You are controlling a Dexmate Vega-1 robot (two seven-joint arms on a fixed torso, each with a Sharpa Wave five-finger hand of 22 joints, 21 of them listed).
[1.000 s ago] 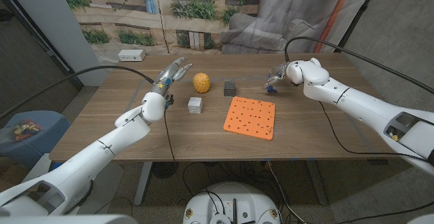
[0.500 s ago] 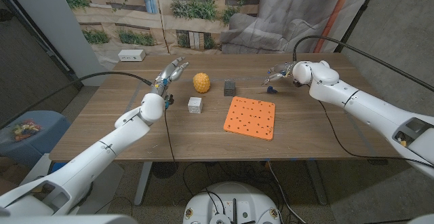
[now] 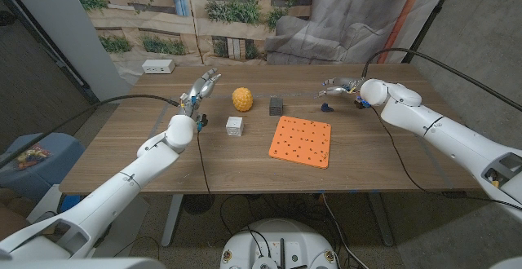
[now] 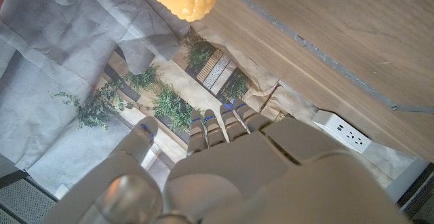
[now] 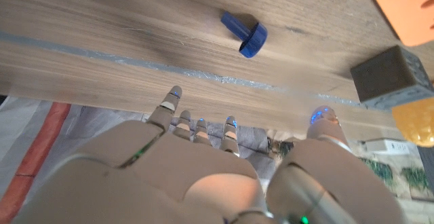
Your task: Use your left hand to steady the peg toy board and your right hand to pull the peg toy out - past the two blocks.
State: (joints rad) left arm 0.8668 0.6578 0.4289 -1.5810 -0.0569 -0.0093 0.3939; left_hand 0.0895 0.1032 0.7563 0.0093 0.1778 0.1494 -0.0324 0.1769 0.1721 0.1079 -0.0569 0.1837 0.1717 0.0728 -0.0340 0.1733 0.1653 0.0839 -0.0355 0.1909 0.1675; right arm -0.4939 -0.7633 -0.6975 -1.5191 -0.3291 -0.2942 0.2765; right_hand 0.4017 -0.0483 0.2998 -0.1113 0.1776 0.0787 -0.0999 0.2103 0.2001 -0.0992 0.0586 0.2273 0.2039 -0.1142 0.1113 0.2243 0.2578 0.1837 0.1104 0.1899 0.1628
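Observation:
The orange peg board (image 3: 301, 141) lies flat on the table's middle, its holes showing no pegs. A blue peg (image 3: 326, 106) lies on its side on the wood beyond the board's far right corner, also seen as the blue peg (image 5: 245, 36) from the right wrist. My right hand (image 3: 342, 85) hovers just behind the peg with its fingers spread, holding nothing; its back is the right hand (image 5: 224, 176). My left hand (image 3: 201, 87) is raised at the far left, fingers stretched out and holding nothing, well away from the board; the left hand (image 4: 224, 170) points past the table's far edge.
A dark block (image 3: 276, 105) and a light block (image 3: 235, 125) stand left of the board's far side. A yellow bumpy ball (image 3: 241, 99) sits between my left hand and the dark block. A white power strip (image 3: 158, 67) lies at the far left edge.
My right hand has risen a little from the blue peg, which still lies on the table. My left hand has drifted slightly to the left.

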